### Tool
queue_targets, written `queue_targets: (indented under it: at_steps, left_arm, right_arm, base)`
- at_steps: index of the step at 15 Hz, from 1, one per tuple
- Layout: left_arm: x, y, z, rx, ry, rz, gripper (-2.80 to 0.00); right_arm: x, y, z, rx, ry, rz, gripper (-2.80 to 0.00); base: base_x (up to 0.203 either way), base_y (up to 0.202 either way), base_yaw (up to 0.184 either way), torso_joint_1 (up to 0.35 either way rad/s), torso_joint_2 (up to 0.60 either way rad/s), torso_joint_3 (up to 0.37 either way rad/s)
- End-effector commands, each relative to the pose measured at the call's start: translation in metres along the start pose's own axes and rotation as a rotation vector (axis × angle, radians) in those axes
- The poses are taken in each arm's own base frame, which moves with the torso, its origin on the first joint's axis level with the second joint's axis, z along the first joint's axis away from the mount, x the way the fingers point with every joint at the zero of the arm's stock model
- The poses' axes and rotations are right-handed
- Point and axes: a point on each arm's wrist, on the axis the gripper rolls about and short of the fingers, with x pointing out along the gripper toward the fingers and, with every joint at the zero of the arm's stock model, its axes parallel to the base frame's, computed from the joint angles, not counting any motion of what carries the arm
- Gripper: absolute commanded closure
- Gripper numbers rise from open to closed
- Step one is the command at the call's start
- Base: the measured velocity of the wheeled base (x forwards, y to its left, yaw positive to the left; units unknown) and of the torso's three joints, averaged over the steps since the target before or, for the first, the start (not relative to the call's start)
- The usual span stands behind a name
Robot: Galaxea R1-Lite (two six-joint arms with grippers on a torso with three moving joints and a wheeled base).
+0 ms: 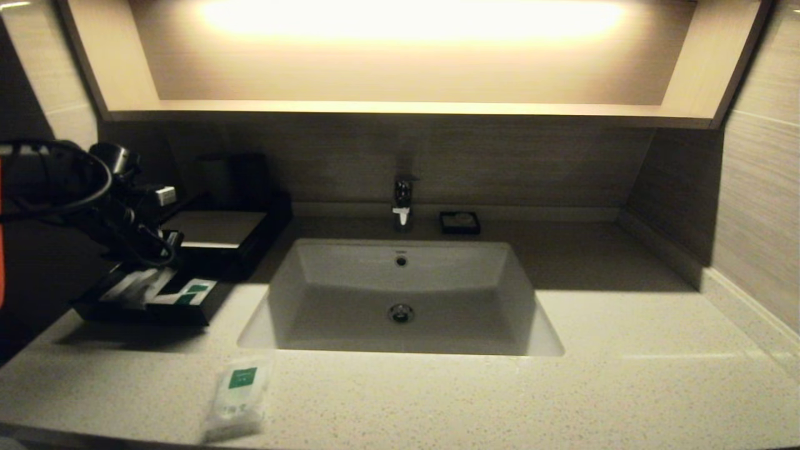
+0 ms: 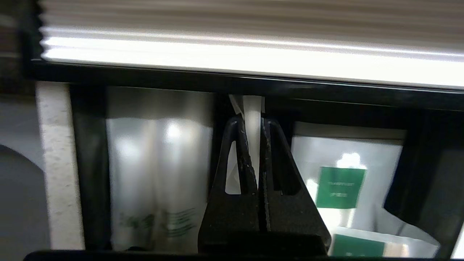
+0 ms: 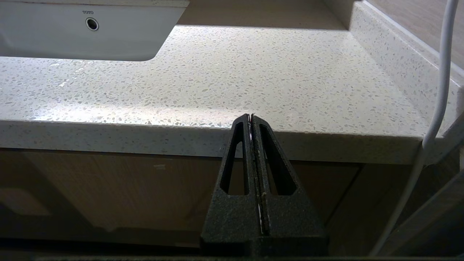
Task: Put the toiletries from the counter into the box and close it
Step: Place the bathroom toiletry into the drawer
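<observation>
Off to the left, the left gripper [image 2: 253, 119] is pinched shut on a long thin packet [image 2: 252, 108], holding it over the open drawer tray [image 1: 94, 306] of the box [image 1: 215, 228]. Other packets already lie inside. One small pouch [image 1: 236, 400] waits on the counter [image 1: 625, 387]. Then the drawer needs closing. Near the counter's front edge, the right gripper [image 3: 251, 119] rests shut.

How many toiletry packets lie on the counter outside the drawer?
1: the squarish pouch near the front edge of the counter, front-left of the sink. The arm may hide others.
</observation>
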Motion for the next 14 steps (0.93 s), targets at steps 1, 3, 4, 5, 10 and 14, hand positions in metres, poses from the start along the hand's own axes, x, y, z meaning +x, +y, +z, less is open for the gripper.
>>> queue_targets:
  at_steps: [1,3,4,5,10,14]
  left_arm:
    - [-0.0009,0.0045,-0.0008,-0.006,-0.002,0.007,0.00]
    - [-0.0005,0.0075,-0.0009,-0.009,-0.003,0.026,0.00]
    - [0.0001,0.0083,-0.0010,-0.009,-0.002,0.031,0.00]
    - [0.0002,0.0083,-0.0010,-0.006,-0.002,0.031,0.00]
    - [0.0008,0.0108,-0.0021,0.009,0.004,0.036,0.00]
    - [0.0004,0.0140,-0.0029,0.043,0.007,0.045,0.00]
  right_arm:
    - [0.0001,0.0000,-0.0004,-0.001,0.001,0.001,0.00]
    - [0.0002,0.0000,-0.0004,-0.001,0.002,0.001,0.00]
    - [0.0001,0.0000,-0.0004,0.000,0.001,0.001,0.00]
    - [0.0002,0.0000,-0.0004,-0.001,0.002,0.001,0.00]
    - [0.0002,0.0000,-0.0004,-0.001,0.002,0.001,0.00]
    - [0.0002,0.0000,-0.0004,-0.001,0.002,0.001,0.00]
  base:
    - [0.000,0.000,0.000,0.000,0.00,0.000]
    - [0.000,0.000,0.000,0.000,0.00,0.000]
    - [0.000,0.000,0.000,0.000,0.00,0.000]
    - [0.000,0.000,0.000,0.000,0.00,0.000]
    - [0.000,0.000,0.000,0.000,0.00,0.000]
    - [0.000,0.000,0.000,0.000,0.00,0.000]
